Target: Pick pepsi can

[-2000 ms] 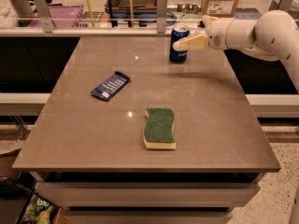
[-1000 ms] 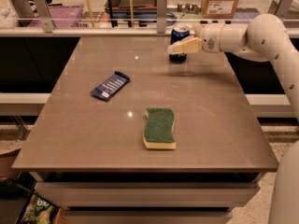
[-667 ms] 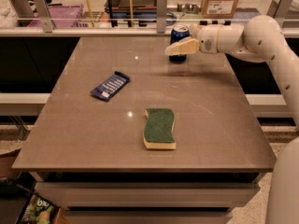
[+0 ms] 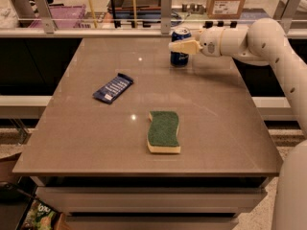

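Observation:
The pepsi can [image 4: 180,56], dark blue with a silver top, stands upright near the far right edge of the brown table [image 4: 216,123]. My gripper [image 4: 175,46] reaches in from the right at the can's mid height. Its cream tip crosses in front of the can's upper half, and the part behind the can is hidden. The white arm [image 4: 259,40] stretches back along the right side of the view.
A flat blue snack wrapper [image 4: 113,87] lies left of centre. A green and yellow sponge [image 4: 163,131] lies toward the front middle. A rail with posts [image 4: 166,6] and boxes runs behind the table's far edge.
My gripper has slid a little further left across the can's front. The can stays upright in nearly the same spot. The wrapper and sponge have not moved.

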`<action>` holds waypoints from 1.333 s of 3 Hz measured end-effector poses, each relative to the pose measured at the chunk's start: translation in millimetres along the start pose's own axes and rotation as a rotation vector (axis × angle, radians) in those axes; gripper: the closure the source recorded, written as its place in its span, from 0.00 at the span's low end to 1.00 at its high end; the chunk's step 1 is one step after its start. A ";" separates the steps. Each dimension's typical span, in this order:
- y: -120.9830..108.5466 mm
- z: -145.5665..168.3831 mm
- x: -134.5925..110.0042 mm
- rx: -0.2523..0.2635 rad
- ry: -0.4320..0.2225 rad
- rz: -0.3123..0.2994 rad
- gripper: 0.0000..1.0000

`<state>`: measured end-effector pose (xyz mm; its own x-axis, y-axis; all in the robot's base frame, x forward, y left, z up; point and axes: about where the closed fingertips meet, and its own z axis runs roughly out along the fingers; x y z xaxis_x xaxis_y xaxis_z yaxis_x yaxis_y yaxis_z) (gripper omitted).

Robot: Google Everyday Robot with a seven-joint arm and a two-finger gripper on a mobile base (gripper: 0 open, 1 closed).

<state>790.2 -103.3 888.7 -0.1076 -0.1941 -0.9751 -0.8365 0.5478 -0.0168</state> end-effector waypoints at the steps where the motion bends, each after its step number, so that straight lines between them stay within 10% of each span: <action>1: 1.8 3.4 0.3 -0.005 0.000 0.001 0.65; 2: 3.6 6.7 0.6 -0.011 0.000 0.001 0.88; 4: 5.3 9.7 0.8 -0.016 0.001 0.002 1.00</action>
<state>790.9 -92.6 885.6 -0.1095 -0.1937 -0.9749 -0.8446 0.5353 -0.0115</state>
